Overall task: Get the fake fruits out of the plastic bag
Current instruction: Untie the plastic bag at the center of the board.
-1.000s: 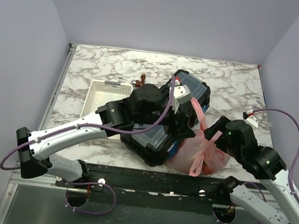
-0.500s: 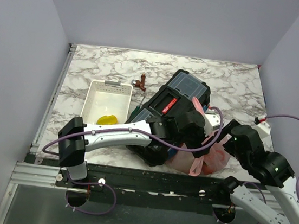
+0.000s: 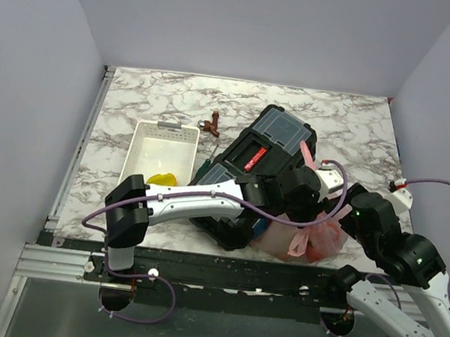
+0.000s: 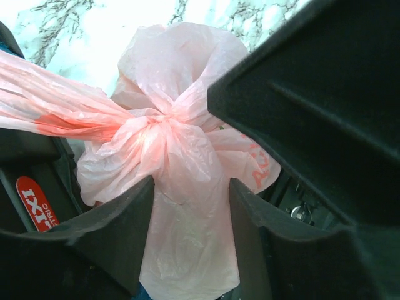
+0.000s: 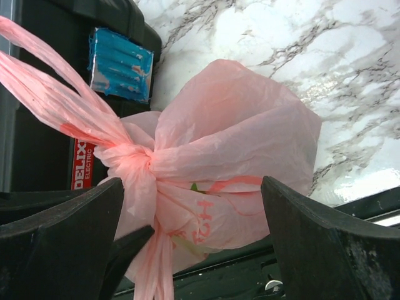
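1. The plastic bag (image 3: 303,232) lies on the bench (image 3: 159,99) against the black toolbox (image 3: 273,142), tied shut at a tight knot (image 4: 153,128). Its loop handles stretch away to one side of both pincers.
2. The left pincer (image 4: 190,187) has its 2 fingers partly apart. Bunched film just below the knot fills the gap between them; I cannot tell whether they press on it.
3. The right pincer (image 5: 192,187) is spread wide and holds nothing. The bag's swollen body sits straight ahead, between its 2 fingers.
4. The fake fruits are hidden inside, with only a faint green hint through the film ahead of the right pincer.
5. The film looks thin, soft and slippery, likely to tear or slide rather than lift cleanly. The contents probably add little weight but would roll.
6. The knot seems the firmest place to hold, with the other pincer pulling the loose film beside it.
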